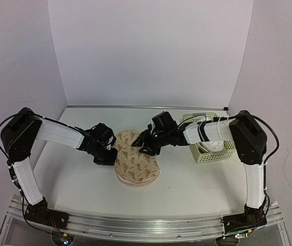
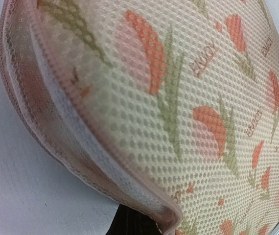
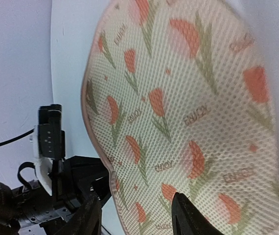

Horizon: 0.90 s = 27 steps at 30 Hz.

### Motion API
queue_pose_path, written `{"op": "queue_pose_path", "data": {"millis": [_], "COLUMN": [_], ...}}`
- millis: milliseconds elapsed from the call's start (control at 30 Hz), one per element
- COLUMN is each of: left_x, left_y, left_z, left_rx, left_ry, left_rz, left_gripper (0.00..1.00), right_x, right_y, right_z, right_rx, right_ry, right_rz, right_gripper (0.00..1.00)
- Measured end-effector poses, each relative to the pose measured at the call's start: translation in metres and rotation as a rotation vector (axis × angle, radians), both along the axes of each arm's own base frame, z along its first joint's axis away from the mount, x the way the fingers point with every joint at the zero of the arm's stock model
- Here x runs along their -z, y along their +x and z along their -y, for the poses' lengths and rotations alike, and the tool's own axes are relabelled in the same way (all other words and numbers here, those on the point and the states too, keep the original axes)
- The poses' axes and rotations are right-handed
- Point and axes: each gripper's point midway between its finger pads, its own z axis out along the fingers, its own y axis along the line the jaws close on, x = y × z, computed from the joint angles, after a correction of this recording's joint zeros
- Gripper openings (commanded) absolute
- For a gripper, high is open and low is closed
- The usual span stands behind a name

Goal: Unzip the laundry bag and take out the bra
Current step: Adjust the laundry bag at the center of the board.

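This was a robot test cell in a lab, not a home. A bare white table (image 1: pixel 187 189) was boxed in by plain white panels (image 1: pixel 151 51) at 9, 12 and 3 o'clock. At 6 o'clock an aluminium rail (image 1: pixel 146 225) carried the bolted bases of the left arm (image 1: pixel 59 134) and the right arm (image 1: pixel 207 132), with black cables (image 1: pixel 275 137) looping along them. The only household items were a laundry bag (image 1: pixel 136 164) at the centre and a pale-green basket (image 1: pixel 212 154) toward 3 o'clock.
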Motion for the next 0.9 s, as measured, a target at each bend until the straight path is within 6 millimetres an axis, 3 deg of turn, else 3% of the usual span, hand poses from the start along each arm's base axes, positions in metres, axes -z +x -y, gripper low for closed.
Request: {"op": "queue_pose_path", "data": {"millis": [233,367,600,767,900], "left_x": [-0.001,-0.001,-0.003,-0.004,-0.003], "left_y": [0.016,0.028,0.048,0.054,0.052], "left_z": [0.016,0.026,0.049,0.061,0.058], "left_rx": [0.043,0.073,0.116,0.126,0.118], "left_ry": [-0.006,-0.003,-0.021,-0.026,-0.002], "left_rz": [0.021,0.040,0.050,0.047,0.045], "left_gripper": [0.00,0.00,0.00,0.00,0.15], "right_x": [-0.071,-0.096,-0.096,-0.103,-0.110], "right_y": [0.036,0.044,0.038,0.031,0.030], "right_z": [0.069,0.112,0.170,0.194,0.207], "right_rx": [0.090,0.141,0.165,0.163,0.165], "right_ry": [-0.080,-0.171,-0.405,-0.515,-0.571], "right_rz": [0.237,0.353,0.454,0.503,0.538], "right_gripper": [0.53,0.56,0.60,0.64,0.72]}}
